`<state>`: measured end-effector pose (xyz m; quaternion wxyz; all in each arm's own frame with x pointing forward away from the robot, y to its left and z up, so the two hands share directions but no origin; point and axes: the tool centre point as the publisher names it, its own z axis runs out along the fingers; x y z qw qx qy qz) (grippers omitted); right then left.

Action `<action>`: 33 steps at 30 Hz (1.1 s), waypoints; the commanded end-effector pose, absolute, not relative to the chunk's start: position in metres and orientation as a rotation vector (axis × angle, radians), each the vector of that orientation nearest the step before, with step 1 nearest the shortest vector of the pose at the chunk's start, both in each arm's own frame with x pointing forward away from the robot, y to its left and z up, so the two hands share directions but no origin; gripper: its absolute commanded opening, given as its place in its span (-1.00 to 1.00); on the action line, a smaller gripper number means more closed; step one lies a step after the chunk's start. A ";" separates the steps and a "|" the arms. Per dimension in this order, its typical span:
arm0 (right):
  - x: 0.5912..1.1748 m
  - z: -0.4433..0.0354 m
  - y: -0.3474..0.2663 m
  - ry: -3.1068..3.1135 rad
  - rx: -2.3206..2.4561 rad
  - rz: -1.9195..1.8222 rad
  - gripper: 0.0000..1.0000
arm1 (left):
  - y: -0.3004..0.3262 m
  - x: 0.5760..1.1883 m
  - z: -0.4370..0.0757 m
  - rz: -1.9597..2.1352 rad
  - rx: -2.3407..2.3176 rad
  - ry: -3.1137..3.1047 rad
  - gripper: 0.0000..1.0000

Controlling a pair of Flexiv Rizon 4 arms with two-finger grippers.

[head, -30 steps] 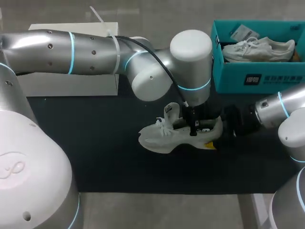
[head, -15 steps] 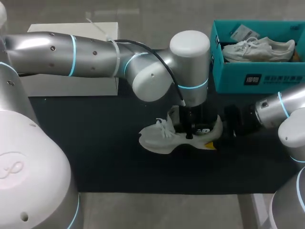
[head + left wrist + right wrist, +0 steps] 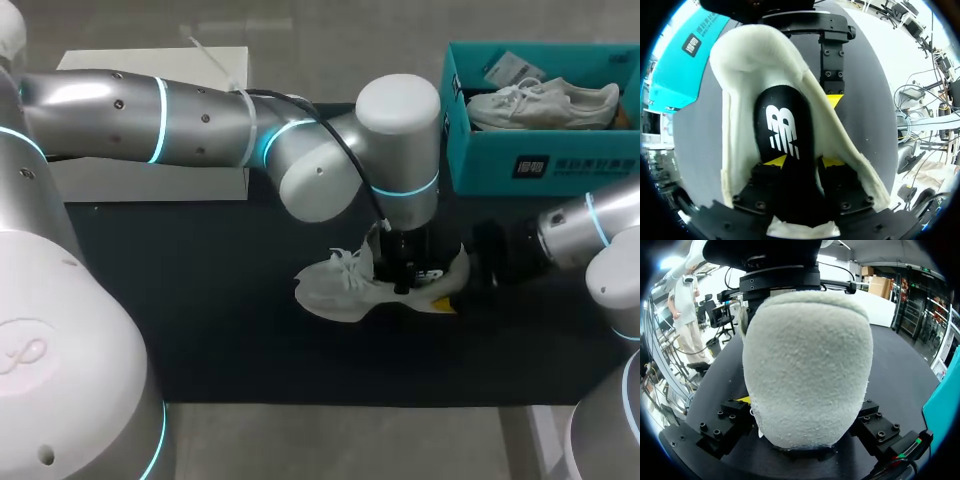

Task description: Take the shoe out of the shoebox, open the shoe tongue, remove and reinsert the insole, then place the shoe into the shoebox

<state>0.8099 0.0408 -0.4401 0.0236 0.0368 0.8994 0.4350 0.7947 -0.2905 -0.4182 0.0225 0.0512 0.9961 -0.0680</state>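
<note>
A white shoe [image 3: 345, 285] stands on the black mat, toe to the left. My left gripper [image 3: 403, 278] points straight down into its opening. In the left wrist view the left gripper [image 3: 803, 161] is open, its yellow tips apart over the black insole [image 3: 782, 125], which lies flat inside the shoe [image 3: 740, 100]. My right gripper [image 3: 450, 275] comes in from the right and is shut wide on the shoe's heel [image 3: 805, 365], which fills the gap between its fingers [image 3: 832, 60].
The teal shoebox [image 3: 560, 160] stands at the back right with a second white shoe [image 3: 540, 103] inside. A white box [image 3: 150, 180] lies at the back left, under my left arm. The black mat [image 3: 230, 320] is bare on the left.
My left gripper has sunk lower into the shoe and its fingers have come apart. The tongue, earlier standing up, is still up. The right arm has kept still.
</note>
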 end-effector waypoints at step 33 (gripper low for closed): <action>0.808 -0.443 0.045 2.786 0.115 1.344 -1.00 | -0.296 0.815 -0.452 -0.211 -0.043 3.034 -1.00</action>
